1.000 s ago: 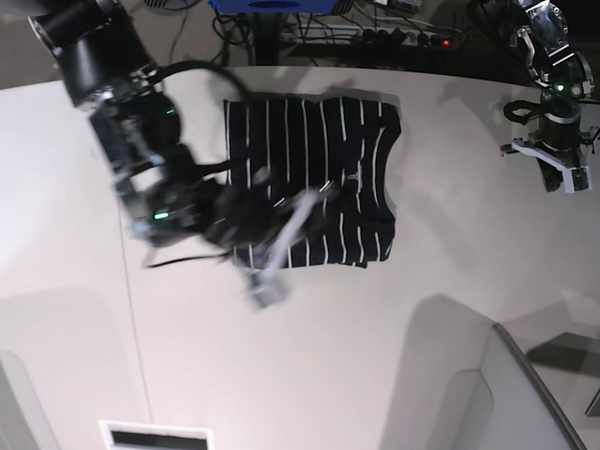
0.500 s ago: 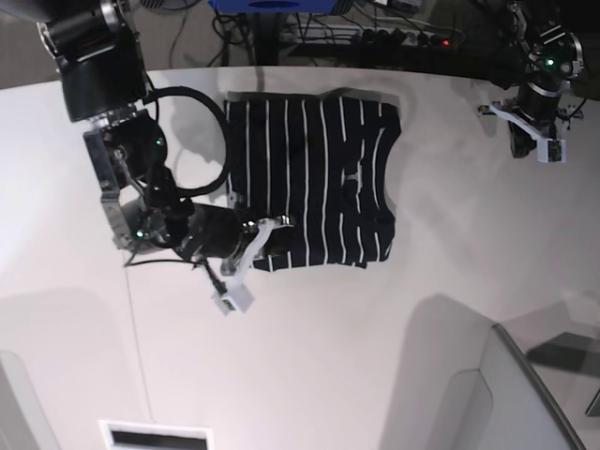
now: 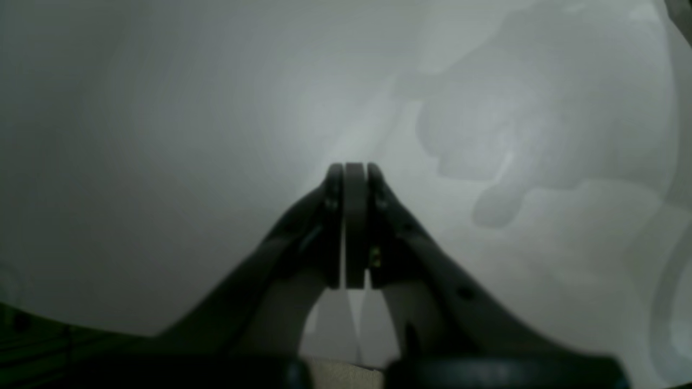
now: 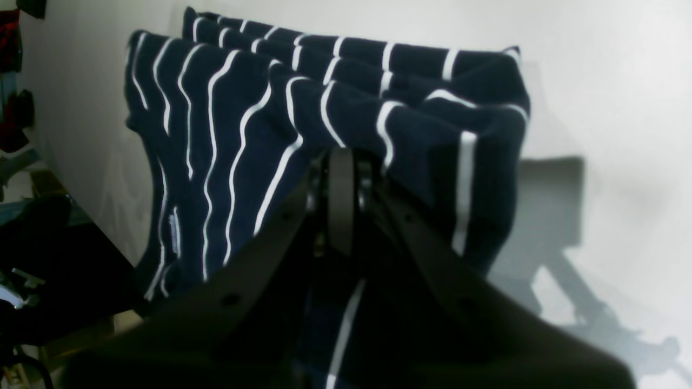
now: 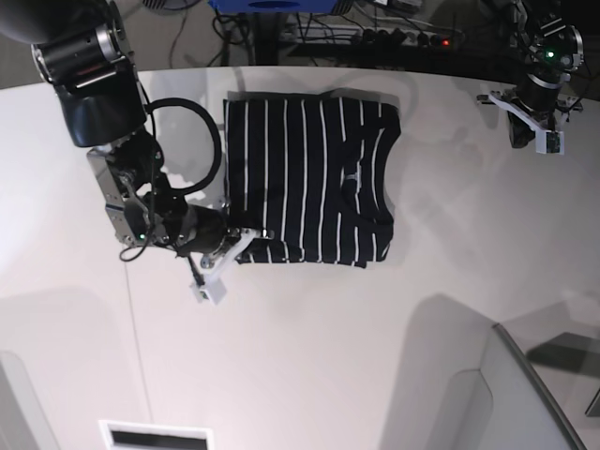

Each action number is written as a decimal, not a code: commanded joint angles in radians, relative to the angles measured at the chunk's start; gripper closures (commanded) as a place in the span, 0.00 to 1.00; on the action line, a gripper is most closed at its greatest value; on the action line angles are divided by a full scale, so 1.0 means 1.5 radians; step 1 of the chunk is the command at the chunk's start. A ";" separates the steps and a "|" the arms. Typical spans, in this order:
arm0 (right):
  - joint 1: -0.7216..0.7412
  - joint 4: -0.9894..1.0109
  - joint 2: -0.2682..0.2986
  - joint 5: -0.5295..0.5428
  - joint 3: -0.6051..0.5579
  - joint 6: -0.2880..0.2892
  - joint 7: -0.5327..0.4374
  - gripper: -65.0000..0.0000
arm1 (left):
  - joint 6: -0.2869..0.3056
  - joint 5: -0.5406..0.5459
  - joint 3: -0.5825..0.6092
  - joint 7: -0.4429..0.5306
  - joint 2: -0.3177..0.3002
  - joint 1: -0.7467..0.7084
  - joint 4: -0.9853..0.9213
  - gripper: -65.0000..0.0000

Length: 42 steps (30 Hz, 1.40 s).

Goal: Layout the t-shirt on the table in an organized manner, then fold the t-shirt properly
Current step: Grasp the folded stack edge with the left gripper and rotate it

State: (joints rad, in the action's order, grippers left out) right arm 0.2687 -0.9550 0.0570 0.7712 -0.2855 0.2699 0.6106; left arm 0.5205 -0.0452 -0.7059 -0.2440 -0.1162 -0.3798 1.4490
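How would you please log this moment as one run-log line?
t-shirt: folded, flat on table | right gripper: jaws shut, at shirt's edge, grip unclear | left gripper: jaws shut, empty, over bare table

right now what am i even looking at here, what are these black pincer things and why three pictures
This is a two-armed robot at a white table. The base picture looks down from above; the other two come from cameras on each wrist, looking along the pincers, which are its grippers. A striped t-shirt, folded into a rough rectangle, lies on the table. The right gripper sits at the shirt's edge with its jaws shut; nothing shows between them. The left gripper, also shut and empty, sees only bare table, off to the side of the shirt.
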 commanded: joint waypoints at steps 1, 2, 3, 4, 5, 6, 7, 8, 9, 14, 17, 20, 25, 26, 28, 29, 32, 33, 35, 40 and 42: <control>0.017 -0.018 -0.001 0.006 0.001 0.005 -0.012 0.99 | -0.005 0.008 -0.004 0.015 -0.007 -0.001 0.012 1.00; 0.015 -0.034 0.005 0.006 0.003 0.005 -0.012 0.99 | -0.005 0.008 -0.004 0.015 -0.007 -0.001 0.012 1.00; 0.014 -0.055 0.015 0.006 0.003 0.005 -0.012 0.99 | -0.005 0.008 -0.004 0.015 -0.007 -0.001 0.012 1.00; 0.009 -0.088 0.024 0.006 0.002 0.005 -0.012 0.99 | -0.005 0.008 -0.004 0.015 -0.007 -0.001 0.012 1.00; -0.007 -0.127 0.031 0.006 0.002 0.005 -0.012 0.99 | -0.005 0.008 -0.004 0.015 -0.008 -0.001 0.012 1.00; -0.023 -0.182 0.040 0.006 0.007 0.005 -0.012 0.99 | -0.001 0.008 -0.004 0.015 -0.008 -0.002 0.012 1.00; -0.042 -0.237 0.054 0.008 0.007 0.005 -0.012 0.99 | 0.010 0.008 -0.004 0.015 -0.008 -0.002 0.013 1.00; -0.063 -0.302 0.066 0.008 0.007 0.004 -0.010 0.99 | 0.027 0.008 -0.004 0.015 -0.008 -0.002 0.014 1.00; -0.085 -0.351 0.077 0.008 0.008 0.002 -0.008 0.99 | 0.041 0.011 -0.004 0.015 -0.007 -0.002 0.020 1.00; -0.214 -0.477 0.113 0.007 0.043 -0.013 -0.010 0.99 | 0.118 0.188 -0.002 -0.036 -0.012 -0.020 0.081 1.00; -0.266 -0.460 0.116 0.006 0.081 -0.016 -0.010 0.99 | 0.118 0.340 0.004 -0.153 -0.042 -0.017 0.102 1.00; -0.293 -0.434 0.134 0.005 0.100 -0.015 -0.010 0.99 | 0.118 0.482 0.012 -0.245 -0.067 -0.002 0.101 0.86; -0.314 -0.409 0.161 0.005 0.100 -0.015 -0.011 0.99 | 0.118 0.552 0.065 -0.270 -0.069 0.027 0.074 0.09; -0.316 -0.405 0.163 0.005 0.100 -0.014 -0.011 0.99 | 0.118 0.551 0.084 -0.270 -0.069 0.034 0.066 0.01; -0.317 -0.395 0.165 0.005 0.100 -0.014 -0.011 0.99 | 0.118 0.551 0.132 -0.269 -0.069 0.053 0.039 0.00; -0.318 -0.391 0.165 0.005 0.100 -0.014 -0.011 0.99 | 0.118 0.551 0.151 -0.269 -0.069 0.064 0.022 0.00; -0.319 -0.385 0.165 0.005 0.099 -0.013 -0.011 0.99 | 0.118 0.551 0.199 -0.269 -0.065 0.094 -0.042 0.00; -0.319 -0.382 0.165 0.005 0.099 -0.013 -0.011 0.99 | 0.118 0.551 0.216 -0.269 -0.065 0.103 -0.062 0.00; -0.318 -0.379 0.165 0.005 0.099 -0.012 -0.011 0.99 | 0.118 0.551 0.241 -0.267 -0.065 0.114 -0.095 0.00; -0.318 -0.377 0.165 0.005 0.102 0.042 -0.011 0.99 | 0.118 0.550 0.283 -0.266 -0.065 0.134 -0.157 0.00; -0.318 -0.377 0.165 0.005 0.102 0.053 -0.011 0.99 | 0.118 0.550 0.298 -0.265 -0.065 0.139 -0.168 0.00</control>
State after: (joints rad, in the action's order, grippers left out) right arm -0.2165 -1.5047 0.2958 0.7631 -0.1410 0.3359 0.6125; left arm 0.6891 0.7723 -0.2581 -0.6403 -0.2066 -0.1764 1.1885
